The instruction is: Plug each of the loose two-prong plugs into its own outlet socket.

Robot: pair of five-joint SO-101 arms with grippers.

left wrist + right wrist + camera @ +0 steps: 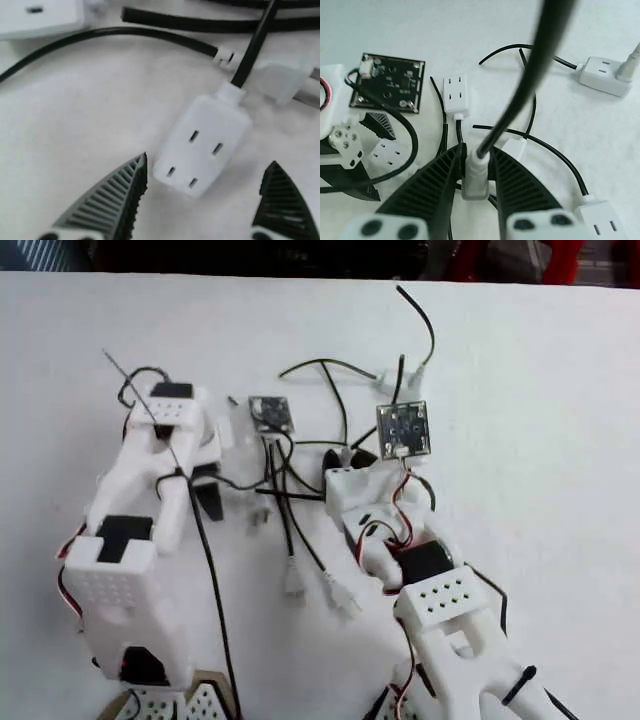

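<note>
Left wrist view: the left gripper [207, 161] hangs spread wide above a white outlet socket [200, 145], one ribbed finger on either side of it, gripping nothing. The socket lies flat on the white table [75, 140], slots facing up, a black cord [250, 50] leaving its far end. Just beside the socket, past that end, a loose two-prong plug [282, 80] lies on its side. In the right wrist view the right gripper [476, 161] is clamped tight on a white plug [476, 180], near the same socket but clear of it, its cable [527, 75] running up toward the camera. A second socket [456, 92] lies a little beyond the first, a third socket [602, 75] well apart from it.
</note>
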